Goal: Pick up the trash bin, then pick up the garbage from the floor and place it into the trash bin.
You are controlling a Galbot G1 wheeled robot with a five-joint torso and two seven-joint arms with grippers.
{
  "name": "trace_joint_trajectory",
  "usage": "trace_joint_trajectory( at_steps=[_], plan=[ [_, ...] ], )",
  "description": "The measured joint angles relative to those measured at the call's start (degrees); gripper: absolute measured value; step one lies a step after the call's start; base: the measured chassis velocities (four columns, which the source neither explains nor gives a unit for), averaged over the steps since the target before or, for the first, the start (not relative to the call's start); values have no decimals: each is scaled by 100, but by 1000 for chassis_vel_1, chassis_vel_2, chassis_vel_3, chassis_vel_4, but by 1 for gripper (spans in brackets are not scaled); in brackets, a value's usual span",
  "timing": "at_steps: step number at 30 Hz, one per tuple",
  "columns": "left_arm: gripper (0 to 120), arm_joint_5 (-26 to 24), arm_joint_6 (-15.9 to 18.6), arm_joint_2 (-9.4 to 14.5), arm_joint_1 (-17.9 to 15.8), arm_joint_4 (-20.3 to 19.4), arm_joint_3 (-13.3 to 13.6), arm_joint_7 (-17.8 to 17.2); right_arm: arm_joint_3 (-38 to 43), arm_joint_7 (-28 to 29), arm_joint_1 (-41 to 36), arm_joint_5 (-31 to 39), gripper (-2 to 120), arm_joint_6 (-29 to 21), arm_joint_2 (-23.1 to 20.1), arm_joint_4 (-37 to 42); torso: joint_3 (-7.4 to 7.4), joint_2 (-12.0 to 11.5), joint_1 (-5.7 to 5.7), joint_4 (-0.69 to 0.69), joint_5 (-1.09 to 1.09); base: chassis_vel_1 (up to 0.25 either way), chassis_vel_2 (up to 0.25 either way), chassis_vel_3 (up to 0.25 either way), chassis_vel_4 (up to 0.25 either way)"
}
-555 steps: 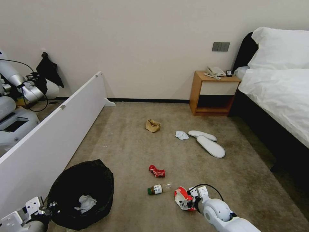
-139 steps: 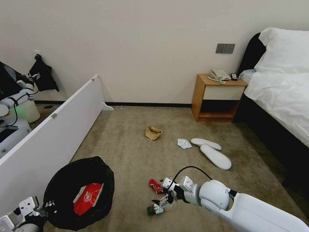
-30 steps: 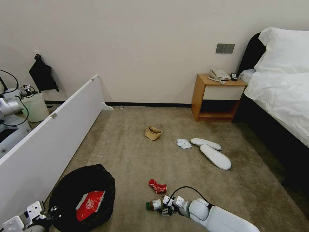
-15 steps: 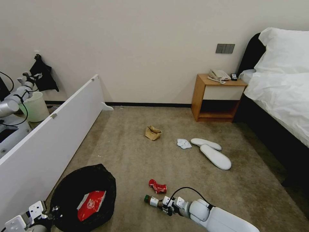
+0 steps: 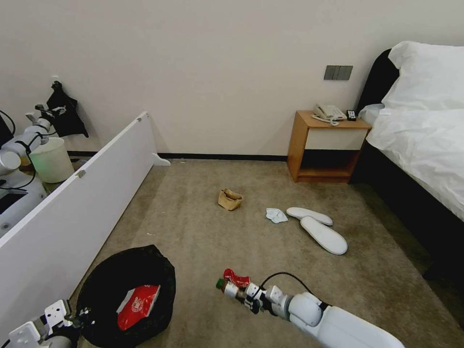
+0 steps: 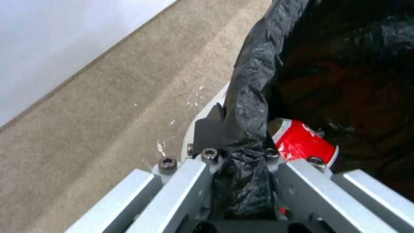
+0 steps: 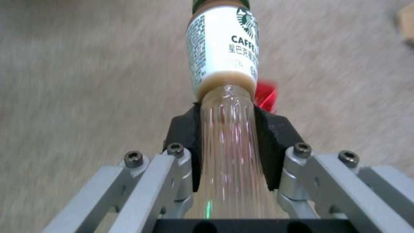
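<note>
The trash bin, white with a black bag liner, stands low on my left with a red-white snack packet inside. My left gripper is shut on its bagged rim; the packet lies just past the fingers. My right gripper is shut on the clear body of the green-capped bottle, held cap outward above the floor. In the right wrist view, the bottle sits between the pads. The crushed red can lies just beyond. Farther off are a brown paper bag, a tissue and two slippers.
A long white board runs along my left. Behind it another robot arm hangs over a pale bucket. A wooden nightstand and the bed close off the right side.
The right gripper, shut on the bottle, has carried it up off the carpet and forward, in front of the red can. Earlier the snack packet went from that gripper into the bin.
</note>
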Motion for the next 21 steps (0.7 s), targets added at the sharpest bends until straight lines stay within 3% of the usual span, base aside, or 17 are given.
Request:
trace_joint_trajectory(
  at_steps=[12, 21],
  plan=[
    [2, -78, 0, 48, -3, -67, 5, -22, 339, 214, 96, 260, 25, -35, -248, 631, 0, 0, 0, 0, -2, 0, 0, 0, 0],
    [2, -140, 0, 100, 16, -148, 1, -33, 1038, 390, 220, 589, 25, -313, -607, 1976, 0, 0, 0, -1, 0, 0, 0, 0, 0]
  ],
)
